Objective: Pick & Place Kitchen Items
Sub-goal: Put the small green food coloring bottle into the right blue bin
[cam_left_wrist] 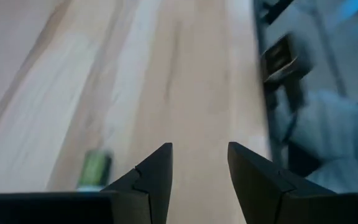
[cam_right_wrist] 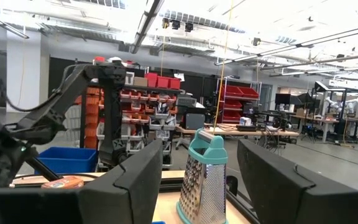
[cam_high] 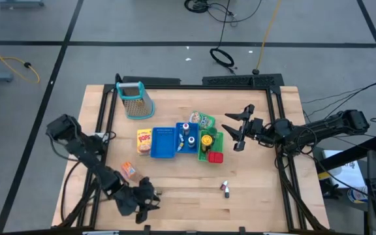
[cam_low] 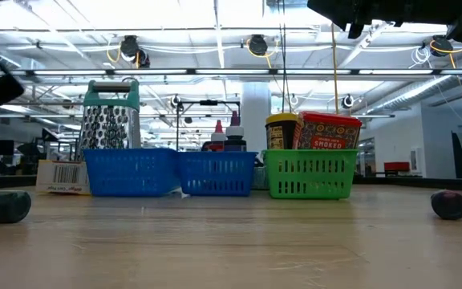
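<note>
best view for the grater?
Low view: the grater stands upright and sharp behind the blue basket. High view shows it small from above; right wrist shows it between the claw's fingers; left wrist misses it.

the left arm reaches along the counter's left side to its near edge, where the left gripper point(cam_high: 145, 210) sits low over the wood with its two dark fingers point(cam_left_wrist: 153, 177) parted and nothing between them. the right arm comes in from the right side, its right gripper point(cam_high: 235, 130) raised, level, fingers point(cam_right_wrist: 135, 177) spread and empty.
</note>
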Robot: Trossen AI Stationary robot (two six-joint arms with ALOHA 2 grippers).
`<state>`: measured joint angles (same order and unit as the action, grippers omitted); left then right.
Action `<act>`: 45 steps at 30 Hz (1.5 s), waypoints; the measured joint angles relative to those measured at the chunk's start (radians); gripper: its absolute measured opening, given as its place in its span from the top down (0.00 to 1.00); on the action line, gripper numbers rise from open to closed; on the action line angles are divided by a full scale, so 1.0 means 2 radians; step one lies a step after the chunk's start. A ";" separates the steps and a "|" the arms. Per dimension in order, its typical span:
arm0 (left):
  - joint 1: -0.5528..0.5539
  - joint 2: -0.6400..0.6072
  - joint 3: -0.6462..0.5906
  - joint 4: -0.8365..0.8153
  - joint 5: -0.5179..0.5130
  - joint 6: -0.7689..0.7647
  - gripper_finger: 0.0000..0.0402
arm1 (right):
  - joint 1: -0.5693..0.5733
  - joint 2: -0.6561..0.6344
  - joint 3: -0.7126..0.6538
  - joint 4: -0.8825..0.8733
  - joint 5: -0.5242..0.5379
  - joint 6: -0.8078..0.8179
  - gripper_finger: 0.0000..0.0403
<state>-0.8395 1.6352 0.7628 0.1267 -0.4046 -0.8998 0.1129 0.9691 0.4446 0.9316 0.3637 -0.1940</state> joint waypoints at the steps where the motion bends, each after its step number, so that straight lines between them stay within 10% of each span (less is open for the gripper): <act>1: -0.004 0.004 0.000 -0.012 -0.003 -0.006 0.62 | 0.000 0.000 0.000 0.000 0.000 0.000 0.50; 14: -0.046 0.006 0.000 -0.151 -0.085 -0.093 0.62 | 0.000 0.000 0.000 -0.001 -0.001 0.010 0.50; 36: -0.017 0.108 0.001 -0.035 -0.124 -0.005 0.62 | 0.000 0.000 0.000 -0.001 -0.001 0.009 0.50; 45: -0.014 0.111 0.000 -0.034 -0.107 0.017 0.85 | 0.000 0.000 0.000 -0.004 -0.001 0.009 0.50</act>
<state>-0.8680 1.8572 0.7631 0.0581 -0.6193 -0.8658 0.1131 0.9688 0.4446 0.9229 0.3614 -0.1761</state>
